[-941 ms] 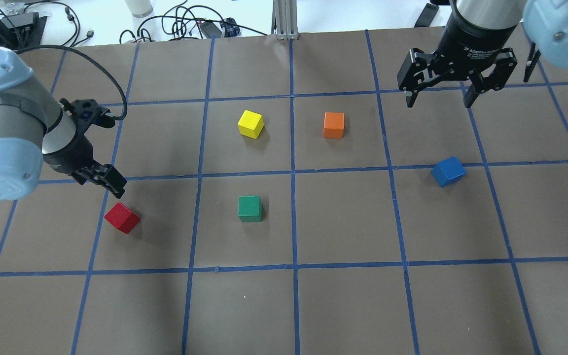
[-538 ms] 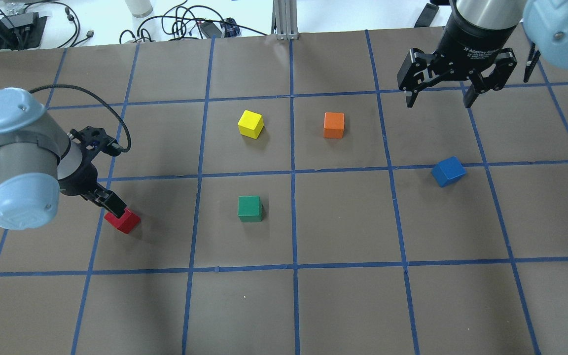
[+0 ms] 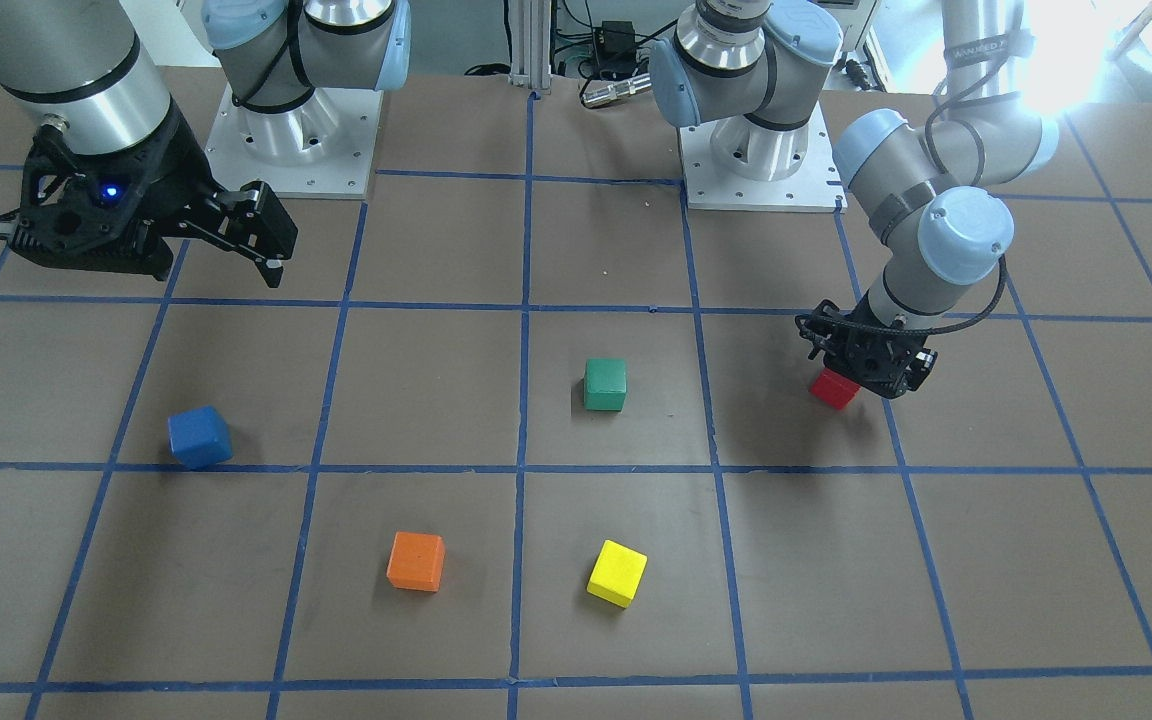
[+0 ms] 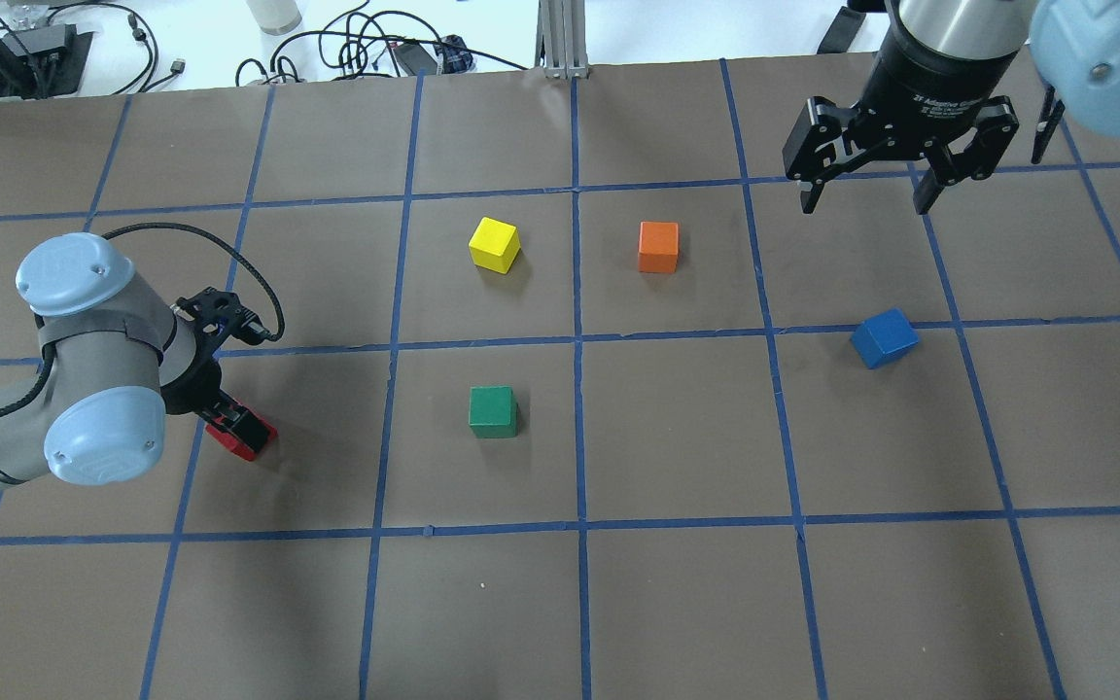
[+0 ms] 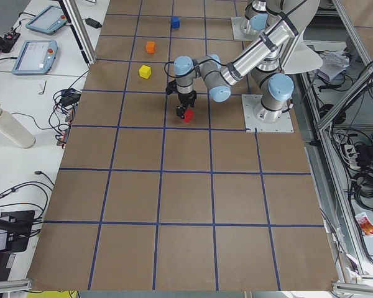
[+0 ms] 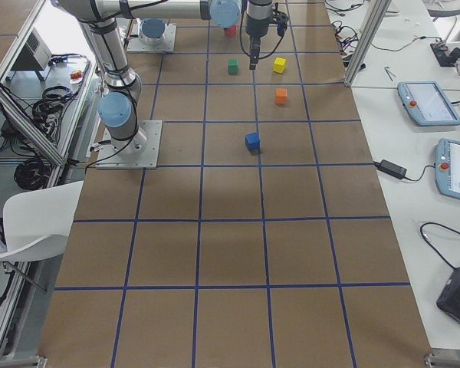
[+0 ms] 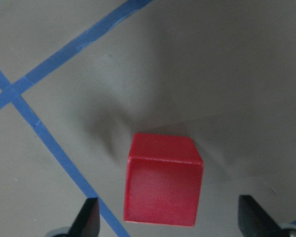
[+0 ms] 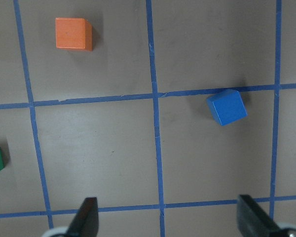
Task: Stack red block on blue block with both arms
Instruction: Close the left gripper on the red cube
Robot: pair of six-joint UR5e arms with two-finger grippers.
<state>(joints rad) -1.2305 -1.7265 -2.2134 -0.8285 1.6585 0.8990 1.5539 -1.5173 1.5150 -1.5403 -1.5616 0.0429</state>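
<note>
The red block [image 4: 251, 444] lies on the brown table at the left; it also shows in the front view [image 3: 833, 388]. My left gripper [image 4: 234, 426] is coming down just above the red block, open, with its jaws lined up to either side of it and gaps showing on both sides. The blue block [image 4: 884, 337] lies turned at an angle at the right, just below a blue tape line, and shows in the right wrist view [image 8: 227, 107]. My right gripper [image 4: 866, 199] hangs open and empty high above the table, beyond the blue block.
A green cube [image 4: 493, 411] sits mid-table between the two blocks. A yellow cube [image 4: 494, 244] and an orange cube [image 4: 658, 247] sit farther back. Blue tape lines grid the table. Cables and gear lie past the far edge.
My left arm has come down and forward, so its open gripper, first above and behind the red block, is now just above it. The right arm and all cubes are unmoved.
</note>
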